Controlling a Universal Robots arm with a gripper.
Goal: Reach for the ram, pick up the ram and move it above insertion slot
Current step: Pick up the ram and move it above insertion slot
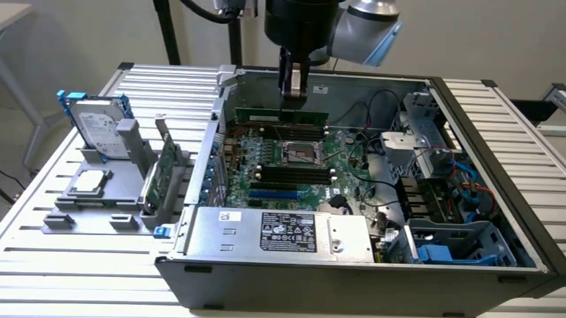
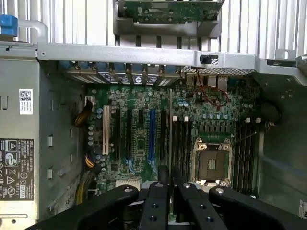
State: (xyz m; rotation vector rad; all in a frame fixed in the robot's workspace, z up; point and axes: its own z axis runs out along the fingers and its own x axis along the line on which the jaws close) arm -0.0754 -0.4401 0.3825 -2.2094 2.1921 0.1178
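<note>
The ram (image 1: 281,118) is a long thin green stick, held level above the far side of the motherboard (image 1: 265,192) inside the open computer case. My gripper (image 1: 295,98) comes down from above and is shut on the ram's top edge near its middle. In the wrist view the ram (image 2: 170,124) is seen edge-on as a thin line running out from between my fingers (image 2: 158,196). It hangs over the motherboard beside a bank of black memory slots (image 2: 181,139). More black slots (image 1: 292,174) lie on the near side of the processor socket (image 1: 299,154).
A silver hard drive (image 1: 97,122), a green expansion card (image 1: 159,173) and a processor (image 1: 89,182) sit in grey holders at the exterior view's left. The power supply (image 1: 283,232) fills the case's near side. Cables and a blue drive cage (image 1: 460,248) crowd its right.
</note>
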